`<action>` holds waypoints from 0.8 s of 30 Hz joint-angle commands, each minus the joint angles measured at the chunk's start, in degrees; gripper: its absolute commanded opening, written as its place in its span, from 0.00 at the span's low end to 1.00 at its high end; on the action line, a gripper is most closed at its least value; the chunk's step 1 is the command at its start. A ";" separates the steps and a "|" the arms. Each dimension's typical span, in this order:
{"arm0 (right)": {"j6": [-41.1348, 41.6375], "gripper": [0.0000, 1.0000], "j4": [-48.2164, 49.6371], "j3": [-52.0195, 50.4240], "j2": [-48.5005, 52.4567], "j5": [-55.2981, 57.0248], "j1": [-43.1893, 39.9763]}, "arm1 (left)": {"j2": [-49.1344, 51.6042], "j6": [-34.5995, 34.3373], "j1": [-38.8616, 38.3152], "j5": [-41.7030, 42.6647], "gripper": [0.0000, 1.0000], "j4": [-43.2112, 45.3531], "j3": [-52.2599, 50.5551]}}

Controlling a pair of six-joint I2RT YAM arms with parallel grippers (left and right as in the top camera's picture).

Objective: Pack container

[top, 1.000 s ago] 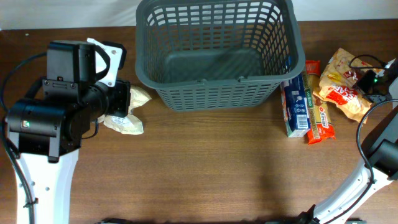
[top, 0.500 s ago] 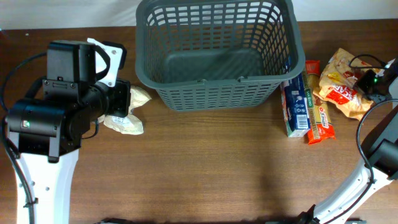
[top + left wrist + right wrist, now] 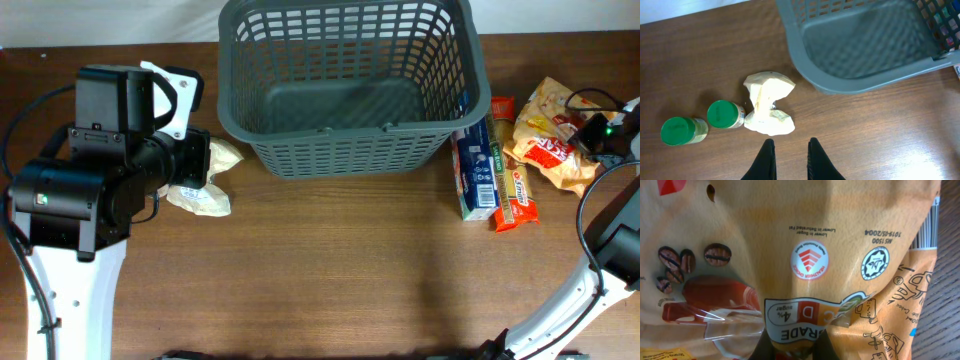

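Observation:
The container [image 3: 350,150], a large dark grey lattice basket, stands empty at the back middle of the table; its near wall [image 3: 865,75] also fills the upper right of the left wrist view. At the far right, my right gripper [image 3: 598,133] is shut on an orange coffee-mix bag [image 3: 545,135]. The right wrist view shows a fold of that bag [image 3: 805,240] pinched between the gripper's [image 3: 794,350] fingers. My left gripper [image 3: 791,145] hovers shut and empty over the wood, just short of a crumpled cream packet [image 3: 767,102].
Two green-capped jars [image 3: 725,114] [image 3: 677,131] lie left of the cream packet [image 3: 205,180]. A blue box [image 3: 477,170] and a red-orange packet [image 3: 515,185] lie against the basket's right side. The left arm's body [image 3: 110,160] covers the table's left part.
My right gripper has closed on the orange bag, and the bag's edge has shifted slightly. The left arm has not moved.

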 commanded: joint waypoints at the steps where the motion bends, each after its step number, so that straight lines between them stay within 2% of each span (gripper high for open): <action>1: -1.11 0.04 -2.95 -1.03 1.01 0.26 0.24 | 0.20 -0.35 0.22 0.63 0.07 -0.17 0.20; 7: -1.09 0.04 -1.81 -0.04 -6.64 0.28 0.31 | 0.20 -0.35 0.22 0.63 0.08 -0.17 0.20; 24: 0.48 0.04 0.04 -0.04 -17.44 0.07 0.31 | 0.20 -0.33 0.22 0.59 0.11 -0.15 0.20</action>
